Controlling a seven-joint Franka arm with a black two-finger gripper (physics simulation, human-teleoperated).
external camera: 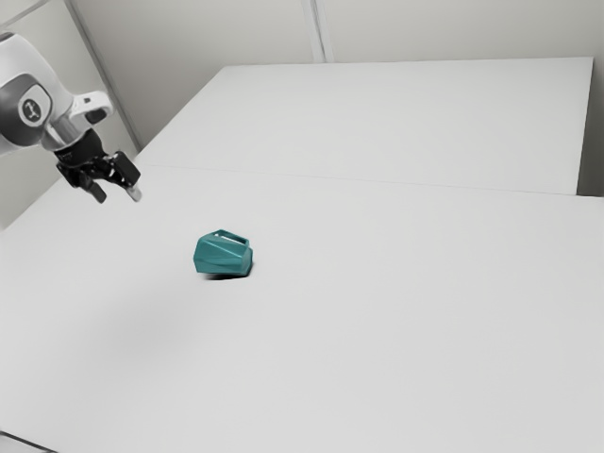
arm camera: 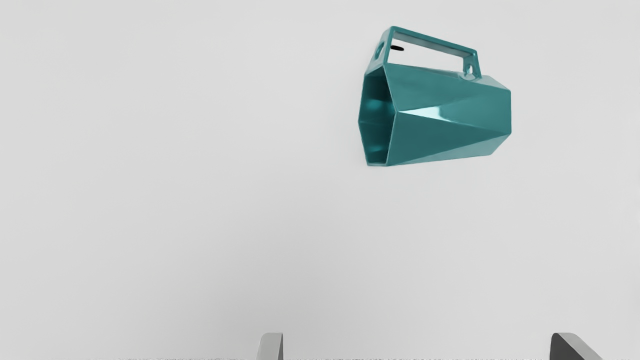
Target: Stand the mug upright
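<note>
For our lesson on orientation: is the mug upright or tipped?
Tipped: the mug lies sideways on the table, its open mouth facing sideways.

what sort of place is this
Probably a simulated robot test room: plain pale walls, a broad white table with a teal mug lying on its side, and a robot arm.

A white-and-gray robot arm (external camera: pixel 36 80) extends from ten o'clock in the exterior view, its wrist (external camera: pixel 62 130) bent downward. The black claw (external camera: pixel 117 195) hangs in midair, tilted toward five o'clock, its two fingers (arm camera: pixel 270 347) parted wide in the wrist view.
</note>
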